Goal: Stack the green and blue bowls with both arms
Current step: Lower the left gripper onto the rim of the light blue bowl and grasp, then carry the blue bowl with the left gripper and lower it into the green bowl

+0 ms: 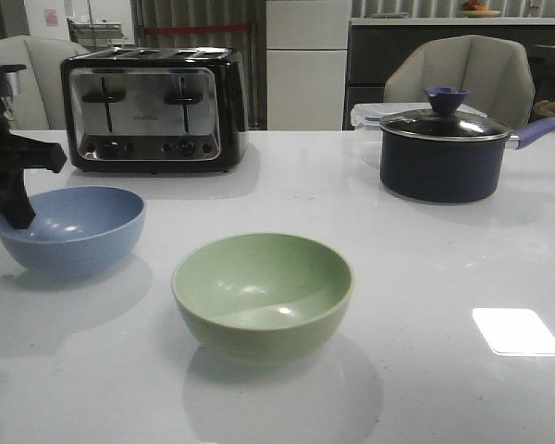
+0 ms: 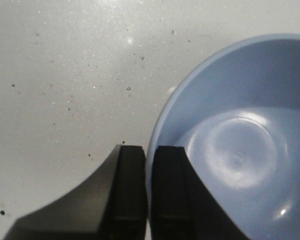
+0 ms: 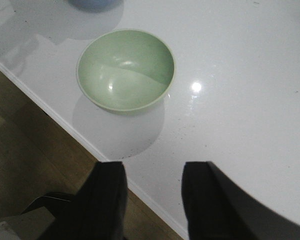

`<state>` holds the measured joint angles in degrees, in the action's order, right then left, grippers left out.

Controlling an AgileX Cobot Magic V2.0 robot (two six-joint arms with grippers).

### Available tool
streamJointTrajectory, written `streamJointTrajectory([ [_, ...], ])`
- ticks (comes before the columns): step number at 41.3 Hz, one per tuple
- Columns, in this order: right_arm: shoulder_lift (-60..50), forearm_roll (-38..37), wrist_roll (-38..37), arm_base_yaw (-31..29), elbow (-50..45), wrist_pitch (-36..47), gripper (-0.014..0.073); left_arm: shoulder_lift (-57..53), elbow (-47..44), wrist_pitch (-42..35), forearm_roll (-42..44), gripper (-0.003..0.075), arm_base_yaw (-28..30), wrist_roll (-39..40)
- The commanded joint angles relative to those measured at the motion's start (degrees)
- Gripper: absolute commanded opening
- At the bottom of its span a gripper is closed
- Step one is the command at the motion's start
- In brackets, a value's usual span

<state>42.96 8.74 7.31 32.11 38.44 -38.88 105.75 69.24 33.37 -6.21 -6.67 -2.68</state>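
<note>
The dusty blue bowl (image 1: 70, 227) stands on the white table at the left. My left gripper (image 1: 14, 217) is at its left rim. In the left wrist view the gripper (image 2: 149, 150) is shut on the blue bowl's (image 2: 240, 145) rim, one finger inside, one outside. The pale green bowl (image 1: 263, 291) stands in the middle near the front, empty. The right wrist view shows the green bowl (image 3: 126, 69) at a distance, with my right gripper (image 3: 155, 167) open and empty above the table's front edge. The right gripper does not show in the front view.
A chrome and black toaster (image 1: 154, 109) stands at the back left. A dark navy saucepan (image 1: 444, 153) with a lid and purple handle stands at the back right. The table's front edge (image 3: 90, 145) and wooden floor show in the right wrist view.
</note>
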Motion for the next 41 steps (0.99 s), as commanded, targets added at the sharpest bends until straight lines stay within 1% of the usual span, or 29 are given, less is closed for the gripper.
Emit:
streamJointTrajectory([
  [1,-0.3,0.1,0.7,0.0,1.6,3.5,0.0397,-5.2,1.7,1.2,-1.1,0.0093,-0.4,-0.2],
  [3,-0.3,0.1,0.7,0.0,1.6,3.5,0.0397,-6.8,1.7,2.0,-2.1,0.0093,-0.4,-0.8],
  [6,-0.3,0.1,0.7,0.0,1.6,3.5,0.0397,-9.5,1.7,3.6,-5.2,0.0093,-0.7,-3.9],
  [10,-0.3,0.1,0.7,0.0,1.6,3.5,0.0397,-13.2,1.7,5.3,-9.8,0.0093,-2.1,-8.5],
  [12,-0.3,0.1,0.7,0.0,1.6,3.5,0.0397,-15.1,1.7,5.4,-11.2,0.0093,-3.0,-9.4],
  [19,-0.3,0.1,0.7,0.0,1.6,3.5,0.0397,-20.6,1.8,5.7,-12.5,0.0093,-8.9,-10.8],
  [21,-0.3,0.1,0.7,0.0,1.6,3.5,0.0397,-21.4,2.1,6.2,-12.5,0.0093,-11.2,-12.5],
  [24,-0.3,0.1,0.7,0.0,1.6,3.5,0.0397,-21.5,3.9,8.8,-12.5,0.0093,-14.5,-15.0],
  [27,-0.3,0.1,0.7,0.0,1.6,3.5,0.0397,-21.0,6.0,10.8,-12.4,0.0093,-17.9,-15.4],
  [32,-0.3,0.1,0.7,0.0,1.6,3.5,0.0397,-18.9,9.3,12.0,-11.1,0.0093,-22.6,-15.5],
  [36,-0.3,0.1,0.7,0.0,1.6,3.5,0.0397,-16.4,11.1,12.3,-10.9,0.0093,-24.5,-15.5],
  [41,-0.3,0.1,0.7,0.0,1.6,3.5,0.0397,-13.4,11.5,12.3,-10.0,0.0093,-25.5,-15.5],
])
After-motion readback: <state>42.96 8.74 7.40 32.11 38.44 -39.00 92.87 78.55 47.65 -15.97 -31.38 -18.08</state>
